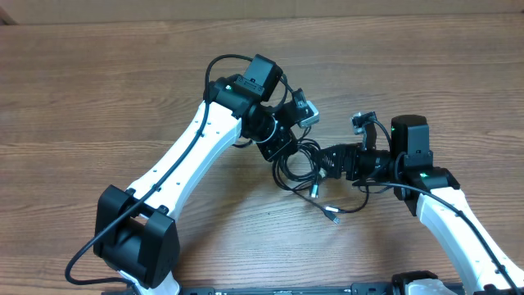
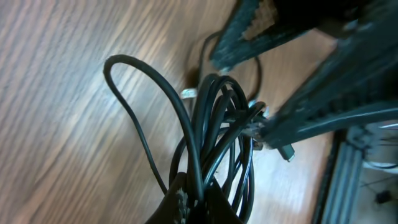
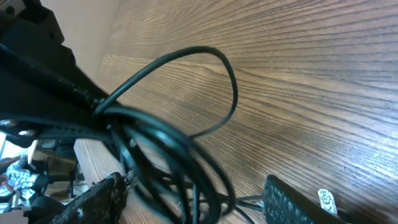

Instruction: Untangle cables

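The cables (image 1: 301, 170) are a tangled bunch of thin black cords held up above the wooden table between my two grippers. Two silver-tipped plug ends (image 1: 314, 193) (image 1: 333, 218) trail out toward the front. My left gripper (image 1: 284, 152) is shut on several strands; the left wrist view shows its jaws (image 2: 196, 202) pinching the cables (image 2: 211, 118), with one loop arching off to the left. My right gripper (image 1: 327, 160) is open. In the right wrist view its fingers (image 3: 193, 199) stand wide apart with the cables (image 3: 168, 143) running between them.
The wooden table (image 1: 123, 82) stretches away on all sides of the bunch. The table's edge and a metal frame (image 2: 342, 177) show at the right of the left wrist view. The two arms' thicker black wires run along their links.
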Available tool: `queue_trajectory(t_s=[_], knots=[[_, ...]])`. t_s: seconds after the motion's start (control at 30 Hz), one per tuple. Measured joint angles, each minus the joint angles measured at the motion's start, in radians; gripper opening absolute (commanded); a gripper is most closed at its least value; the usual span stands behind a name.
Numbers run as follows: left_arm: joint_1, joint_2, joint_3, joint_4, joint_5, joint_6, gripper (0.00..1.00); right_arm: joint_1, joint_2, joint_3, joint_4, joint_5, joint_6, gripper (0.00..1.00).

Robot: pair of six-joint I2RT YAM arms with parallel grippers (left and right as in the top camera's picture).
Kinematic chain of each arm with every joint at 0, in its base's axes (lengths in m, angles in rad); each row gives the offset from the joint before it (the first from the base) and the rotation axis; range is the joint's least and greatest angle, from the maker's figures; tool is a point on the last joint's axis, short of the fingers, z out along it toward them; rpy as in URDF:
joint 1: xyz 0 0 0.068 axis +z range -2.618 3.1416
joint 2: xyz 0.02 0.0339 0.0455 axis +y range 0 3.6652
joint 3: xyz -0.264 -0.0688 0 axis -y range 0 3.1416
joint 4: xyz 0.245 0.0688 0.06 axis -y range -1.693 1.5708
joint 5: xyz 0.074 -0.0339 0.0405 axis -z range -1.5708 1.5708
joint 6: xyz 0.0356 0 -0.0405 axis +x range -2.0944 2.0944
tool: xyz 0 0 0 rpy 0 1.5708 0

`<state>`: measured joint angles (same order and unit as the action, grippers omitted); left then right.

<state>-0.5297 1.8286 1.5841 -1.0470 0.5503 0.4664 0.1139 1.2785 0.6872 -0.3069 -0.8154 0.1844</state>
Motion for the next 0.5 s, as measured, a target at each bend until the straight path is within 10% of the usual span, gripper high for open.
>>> queue_trajectory(t_s=[0.4, 0.5], knots=[[0.0, 0.0, 0.0, -0.031, 0.088, -0.023, 0.04, 0.005, 0.0, 0.0, 0.039, 0.077, -0.028, 0.52], [0.001, 0.0, 0.0, -0.031, 0.098, -0.023, 0.04, 0.004, 0.0, 0.0, 0.085, 0.05, -0.024, 0.28]])
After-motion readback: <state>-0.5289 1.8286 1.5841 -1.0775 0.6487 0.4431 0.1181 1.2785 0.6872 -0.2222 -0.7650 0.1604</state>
